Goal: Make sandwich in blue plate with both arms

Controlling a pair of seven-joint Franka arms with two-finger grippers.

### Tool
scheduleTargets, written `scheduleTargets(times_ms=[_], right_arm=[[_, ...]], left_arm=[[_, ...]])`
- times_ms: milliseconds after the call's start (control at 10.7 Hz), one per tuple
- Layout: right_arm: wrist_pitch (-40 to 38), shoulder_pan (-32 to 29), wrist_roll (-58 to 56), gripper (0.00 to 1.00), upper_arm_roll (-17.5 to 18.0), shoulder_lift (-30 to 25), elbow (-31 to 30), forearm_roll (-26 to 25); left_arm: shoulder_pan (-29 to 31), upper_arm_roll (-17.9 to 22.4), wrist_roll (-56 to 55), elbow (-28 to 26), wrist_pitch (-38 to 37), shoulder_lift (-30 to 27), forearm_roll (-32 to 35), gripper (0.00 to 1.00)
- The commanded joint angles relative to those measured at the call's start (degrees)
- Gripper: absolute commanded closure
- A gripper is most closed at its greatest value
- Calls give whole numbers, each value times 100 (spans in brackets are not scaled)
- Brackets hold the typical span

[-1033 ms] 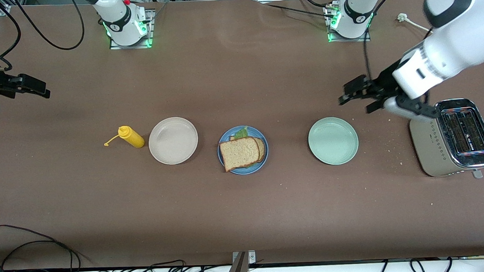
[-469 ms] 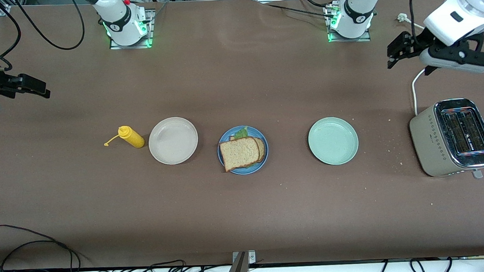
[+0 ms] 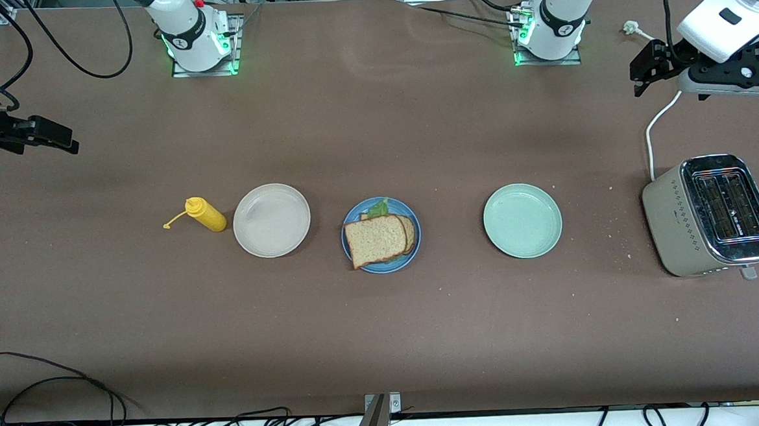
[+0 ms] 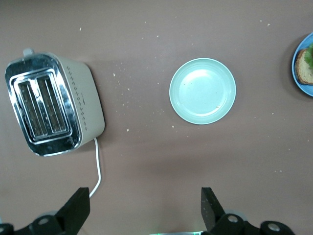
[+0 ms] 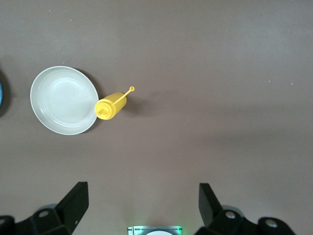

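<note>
The sandwich (image 3: pixel 378 239) lies in the blue plate (image 3: pixel 383 268) at the middle of the table: two brown bread slices stacked a little askew, with green lettuce (image 3: pixel 378 208) peeking out at the edge farther from the camera. The plate's edge (image 4: pixel 295 63) also shows in the left wrist view. My left gripper (image 3: pixel 643 70) is open and empty, high over the toaster's cord at the left arm's end; its jaws stand wide apart (image 4: pixel 145 208). My right gripper (image 3: pixel 57 136) is open and empty, held high at the right arm's end of the table (image 5: pixel 144 205).
An empty beige plate (image 3: pixel 271 220) and a yellow squeeze bottle (image 3: pixel 206 214) lie toward the right arm's end. An empty pale green plate (image 3: pixel 522 220) and a silver toaster (image 3: pixel 711 216) with a white cord (image 3: pixel 654 127) lie toward the left arm's end. Crumbs dot the table near the toaster.
My left arm has risen and drawn back from beside the toaster toward the robots' side of the table, its gripper still open. The right arm and the sandwich have not moved.
</note>
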Motion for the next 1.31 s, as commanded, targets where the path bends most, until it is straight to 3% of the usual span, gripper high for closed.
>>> scheduleTargets(times_ms=[0,1221], right_arm=[[-63,19,63,0,13,-28,39,-66],[-63,19,63,0,13,-19,39,-66]], left_arm=[[-147,43,-392,124,-139,90,143,0],[-147,-53,-401,203,-139,134,125,0]])
